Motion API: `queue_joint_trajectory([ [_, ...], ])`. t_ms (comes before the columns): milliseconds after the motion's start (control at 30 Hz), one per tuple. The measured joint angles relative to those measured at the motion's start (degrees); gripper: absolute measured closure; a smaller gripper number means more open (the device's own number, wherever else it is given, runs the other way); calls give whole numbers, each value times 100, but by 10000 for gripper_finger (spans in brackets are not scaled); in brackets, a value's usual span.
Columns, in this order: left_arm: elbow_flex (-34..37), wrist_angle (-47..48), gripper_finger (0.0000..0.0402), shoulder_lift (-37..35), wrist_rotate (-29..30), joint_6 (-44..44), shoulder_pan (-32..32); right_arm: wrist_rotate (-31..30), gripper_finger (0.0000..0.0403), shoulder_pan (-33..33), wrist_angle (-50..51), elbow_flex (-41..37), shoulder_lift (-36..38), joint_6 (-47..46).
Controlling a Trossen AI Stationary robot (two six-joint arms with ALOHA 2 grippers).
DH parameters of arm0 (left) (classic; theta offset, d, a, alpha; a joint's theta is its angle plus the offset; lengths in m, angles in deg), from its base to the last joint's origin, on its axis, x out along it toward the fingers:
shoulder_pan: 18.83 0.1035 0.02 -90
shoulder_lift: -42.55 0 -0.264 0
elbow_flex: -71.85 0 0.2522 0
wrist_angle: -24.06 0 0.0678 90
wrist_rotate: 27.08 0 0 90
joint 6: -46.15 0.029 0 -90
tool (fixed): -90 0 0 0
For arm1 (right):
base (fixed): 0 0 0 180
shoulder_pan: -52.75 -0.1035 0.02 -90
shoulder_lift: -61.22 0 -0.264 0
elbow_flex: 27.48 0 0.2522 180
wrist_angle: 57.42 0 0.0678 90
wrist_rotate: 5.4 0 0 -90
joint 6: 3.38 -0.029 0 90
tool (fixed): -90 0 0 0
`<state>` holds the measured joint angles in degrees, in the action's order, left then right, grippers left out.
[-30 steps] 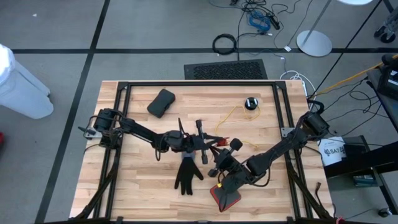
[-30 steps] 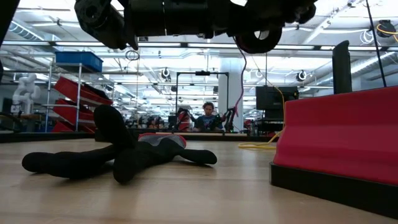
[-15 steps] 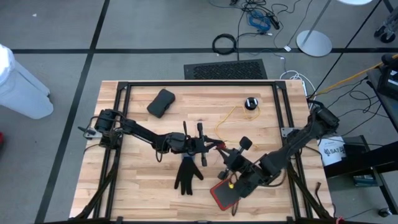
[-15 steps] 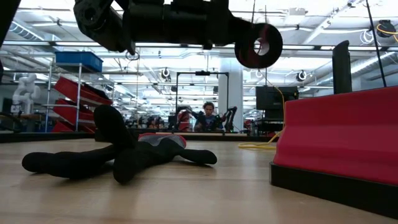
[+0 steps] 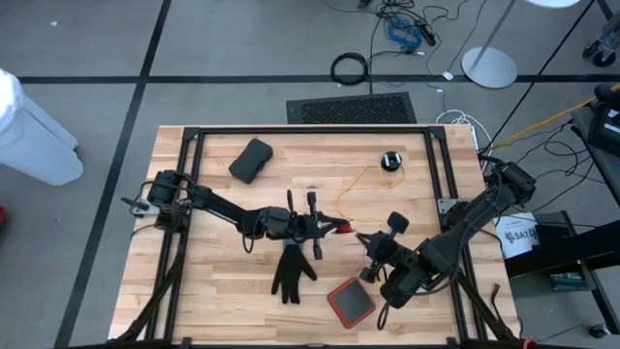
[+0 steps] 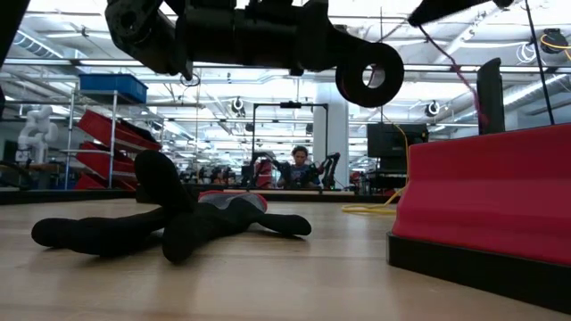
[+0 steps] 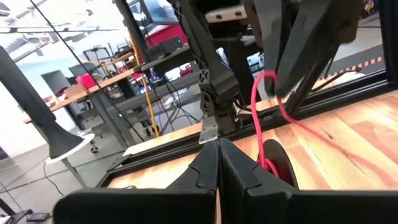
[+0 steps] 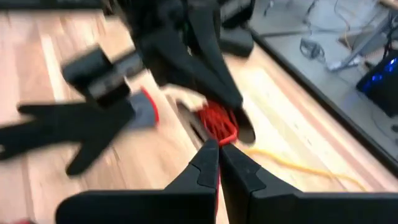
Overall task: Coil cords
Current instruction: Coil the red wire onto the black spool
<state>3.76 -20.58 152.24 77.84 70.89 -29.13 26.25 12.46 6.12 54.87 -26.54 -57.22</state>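
Right gripper (image 5: 365, 239) has withdrawn — shut on red cord (image 7: 268, 106).

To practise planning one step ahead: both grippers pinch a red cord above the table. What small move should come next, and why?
Probably the right gripper should circle the left gripper to lay another loop. Both are shut on the red cord, which is bunched in loops at the left one.
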Motion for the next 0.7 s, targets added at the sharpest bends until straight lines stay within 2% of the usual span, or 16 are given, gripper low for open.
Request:
queue_joint_trajectory([
  [167, 0, -22, 395, 0, 0, -27, -9, 284, 403, 6, 389, -206, 2, -159],
  [433, 0, -177, 395, 0, -119, -210, -51, 281, 403, 60, 377, -758, -4, -497],
  [600, 0, -326, 395, 0, -321, -495, -55, 211, 403, 171, 49, -1026, -4, -478],
  [700, 0, -455, 395, 0, -433, -677, -55, 42, 403, 249, -435, -1148, -4, -144],
])
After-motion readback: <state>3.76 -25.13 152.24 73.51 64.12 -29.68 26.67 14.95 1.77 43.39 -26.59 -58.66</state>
